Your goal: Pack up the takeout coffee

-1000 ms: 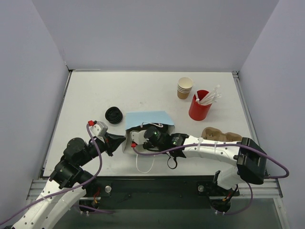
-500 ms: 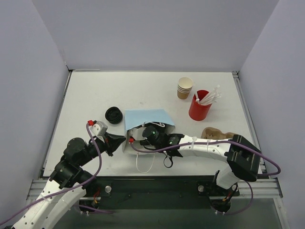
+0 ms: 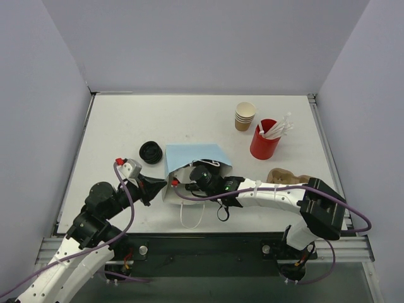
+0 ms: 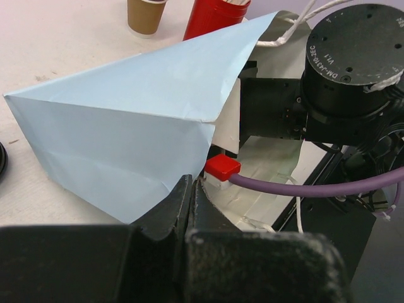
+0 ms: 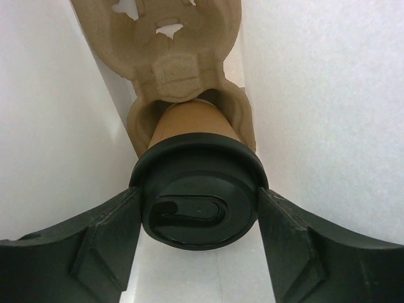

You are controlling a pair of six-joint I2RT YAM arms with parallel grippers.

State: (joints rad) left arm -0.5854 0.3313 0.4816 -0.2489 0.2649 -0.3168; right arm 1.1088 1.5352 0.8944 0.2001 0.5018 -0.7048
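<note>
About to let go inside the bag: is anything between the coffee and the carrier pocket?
Nothing visible. The takeout coffee already sits down through the pulp carrier ring, and the bag walls stand clear of the cup. The right gripper has its fingers flanking the lid.

The takeout coffee [image 5: 199, 208] sits in a carrier [image 5: 170, 44] inside the bag [image 3: 192, 153]. Stacked lids [image 3: 150, 152] lie just left of the bag, and stacked cups [image 3: 244, 116] stand behind it to the right.
</note>
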